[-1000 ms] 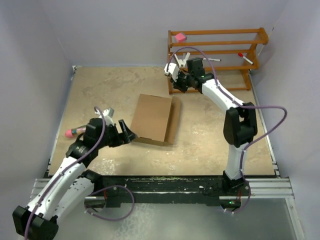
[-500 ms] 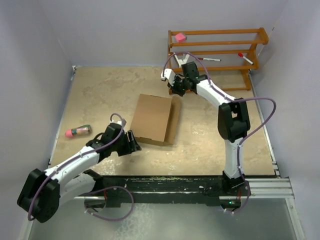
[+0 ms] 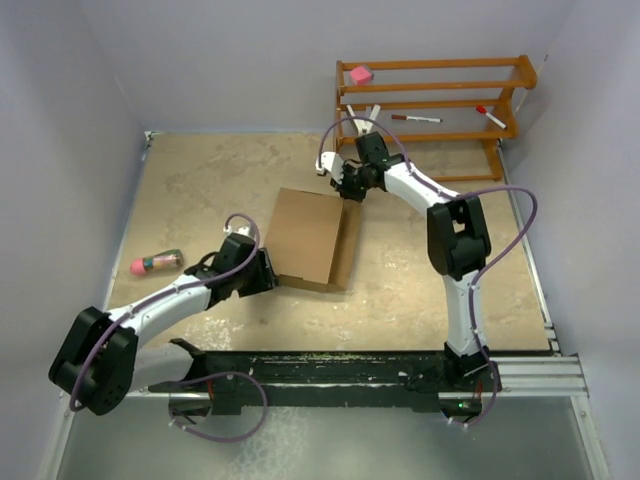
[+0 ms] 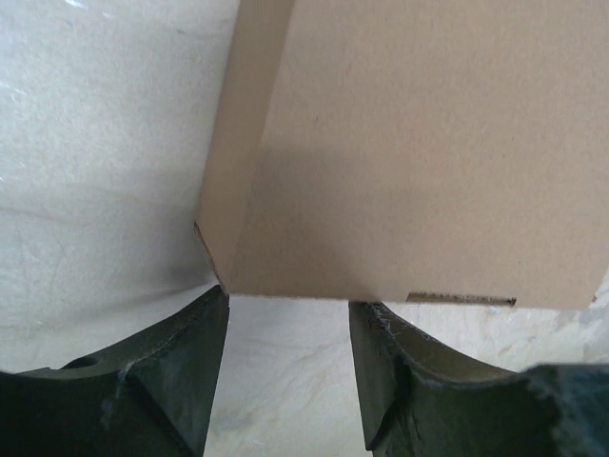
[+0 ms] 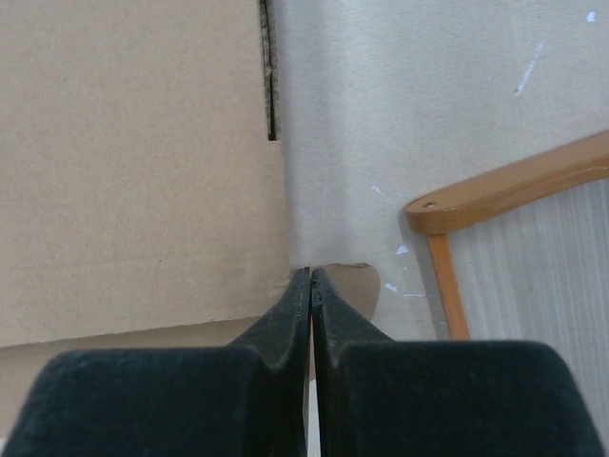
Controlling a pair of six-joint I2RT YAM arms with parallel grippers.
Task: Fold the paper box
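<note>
1. Now both arms are closer to the large brown corrugated-cardboard paper box [image 3: 305, 238] than a second ago. It lies at the middle of the top view, on the beige stone-pattern table [image 3: 200, 190], with a narrow panel along its right side. The box itself has not shifted.
2. The left gripper [image 3: 268, 275] has come down beside the lower left corner of the box. Its jaws are narrower than before but still apart. In the left wrist view the box's near edge sits just at the tips of the black fingers [image 4: 200, 362], and nothing is clamped yet.
3. The right gripper [image 3: 347, 185] has moved down from the orange wooden rack [image 3: 430, 100] to the upper right corner of the box. Its jaws are fully closed on nothing, and in the right wrist view the tip [image 5: 311, 286] rests at the cardboard edge.
4. I judge that the approach is finished and no fold is made yet: the left side seems ready to take the corner, while the right tip can press or hold down.
</note>
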